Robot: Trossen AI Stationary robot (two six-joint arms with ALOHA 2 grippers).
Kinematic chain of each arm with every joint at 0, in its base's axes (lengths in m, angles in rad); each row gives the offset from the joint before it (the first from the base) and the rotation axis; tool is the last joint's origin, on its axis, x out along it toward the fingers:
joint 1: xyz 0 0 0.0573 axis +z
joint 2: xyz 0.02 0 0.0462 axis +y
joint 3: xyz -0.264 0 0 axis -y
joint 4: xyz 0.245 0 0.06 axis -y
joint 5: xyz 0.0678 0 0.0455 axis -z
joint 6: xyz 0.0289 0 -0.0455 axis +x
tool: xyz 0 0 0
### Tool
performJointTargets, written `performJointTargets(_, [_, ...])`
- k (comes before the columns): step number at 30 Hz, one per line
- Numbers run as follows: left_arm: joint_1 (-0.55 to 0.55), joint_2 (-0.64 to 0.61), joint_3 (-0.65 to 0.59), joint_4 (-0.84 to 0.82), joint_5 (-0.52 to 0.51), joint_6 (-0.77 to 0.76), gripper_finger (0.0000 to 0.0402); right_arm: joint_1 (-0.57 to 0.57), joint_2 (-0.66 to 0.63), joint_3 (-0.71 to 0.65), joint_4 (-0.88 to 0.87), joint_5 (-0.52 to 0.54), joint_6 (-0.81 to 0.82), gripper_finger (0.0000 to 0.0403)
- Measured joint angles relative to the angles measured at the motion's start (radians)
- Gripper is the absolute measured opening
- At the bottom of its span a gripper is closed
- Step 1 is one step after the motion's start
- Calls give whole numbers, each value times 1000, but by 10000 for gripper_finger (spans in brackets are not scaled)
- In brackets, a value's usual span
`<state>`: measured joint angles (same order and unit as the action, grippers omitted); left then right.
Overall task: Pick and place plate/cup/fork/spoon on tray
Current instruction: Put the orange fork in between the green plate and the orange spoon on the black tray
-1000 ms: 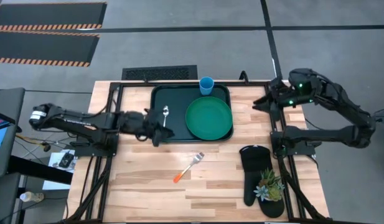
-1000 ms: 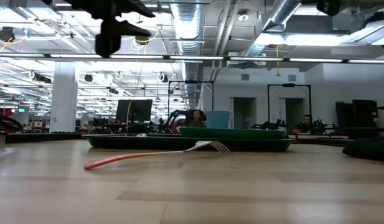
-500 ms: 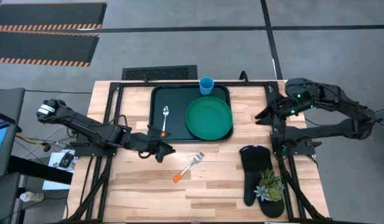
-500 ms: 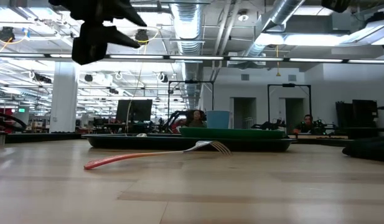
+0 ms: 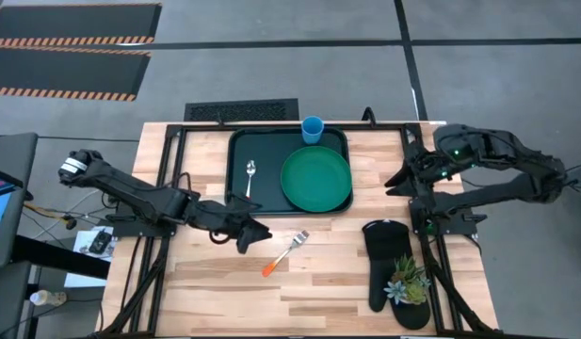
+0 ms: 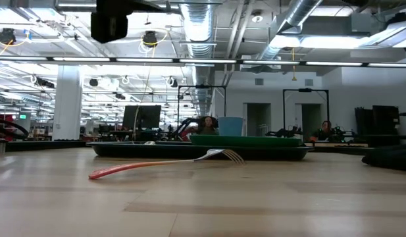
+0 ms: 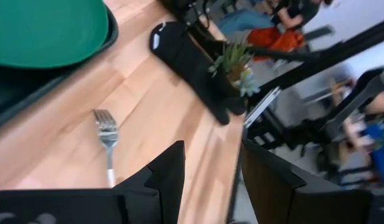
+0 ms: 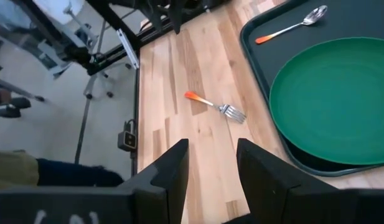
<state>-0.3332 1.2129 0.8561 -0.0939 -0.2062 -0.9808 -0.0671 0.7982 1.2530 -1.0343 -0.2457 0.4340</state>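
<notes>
One slim fork with silver metal tines and an orange handle (image 5: 287,252) lies on the bare wooden counter (image 5: 328,282), at the near side, apart from the tray. Close by on the counter lie a long black mitt (image 5: 384,256) and a little spiky green plant (image 5: 407,280).

Just beside the fork's orange end hangs the left tool (image 5: 252,234), up above the wood. Its two dark fingers (image 7: 170,171) are spread apart with nothing between them. From the left wrist camera the fork shows just past those fingers.

Farther back sits the large dark green rectangular tray with rounded corners (image 5: 235,169). On it rests the big round flat green plate (image 5: 315,179), with the slim spoon with a silver bowl and an orange handle (image 5: 249,179) lying to its left. The small round bright blue cup (image 5: 312,129) stands at the tray's far edge.

Off to the right, the right tool (image 5: 395,178) hangs over the counter's side, with fingers (image 8: 173,168) spread wide and empty.
</notes>
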Motion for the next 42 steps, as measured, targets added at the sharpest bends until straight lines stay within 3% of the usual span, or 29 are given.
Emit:
performJointTargets(5, [-1,0,78,-136,1,94,139,65,1,0,60,86,66,159])
performJointTargets(15, [-25,0,180,-131,15,206,139,143,75,0,375,121,59,159])
performJointTargets(22, [-71,-1,212,-129,-99,243,139,169,140,0,519,115,13,159])
performJointTargets(27, [-108,0,211,-156,-112,201,139,195,159,0,527,115,20,159])
performJointTargets(34, [-165,15,211,-227,-226,172,139,247,158,0,512,113,45,159])
performJointTargets(42, [-204,192,210,-246,-234,94,139,280,158,0,504,115,97,159])
